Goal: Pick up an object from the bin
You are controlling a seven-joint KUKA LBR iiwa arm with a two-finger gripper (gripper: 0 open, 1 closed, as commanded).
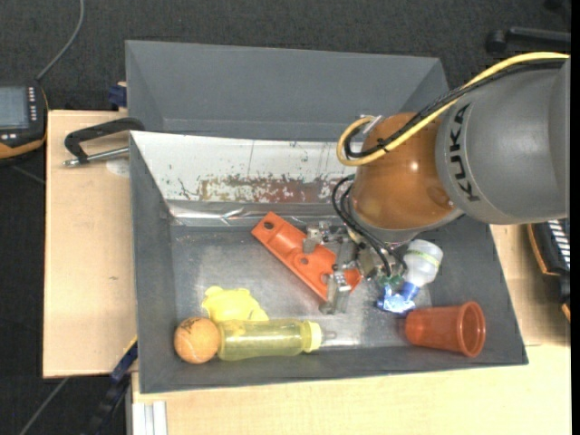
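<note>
**Desk:** What is the camera view showing us?

**Photographer:** The arm is reaching in from the right, and its gripper (339, 281) is hanging low over the middle of the grey bin (272, 89). It is sitting right above the near-right end of an orange plastic piece (288, 243).

**Desk:** How is that piece lying?

**Photographer:** It is lying flat on the floor, with its long axis running from far-left to near-right. Most of its length is stretching away to the left of the gripper, and the wrist is covering the end underneath.

**Desk:** Are the jaws apart or together?

**Photographer:** I cannot tell, because the metalwork is blurring into the orange plastic. I am not calling it a hold.

**Desk:** What is crowding it?

**Thotographer:** A white and blue bottle (419, 265) is lying just to the right of the gripper, and a red cup (446, 327) is lying on its side nearer the front. A clear yellow bottle (267, 339), an orange ball (198, 340) and a yellow lump (231, 304) are sitting well apart to the near left.

**Desk:** What is the move turning on?

**Photographer:** In my judgement, it is turning on closing across the piece's narrow width, not along that diagonal.
</note>
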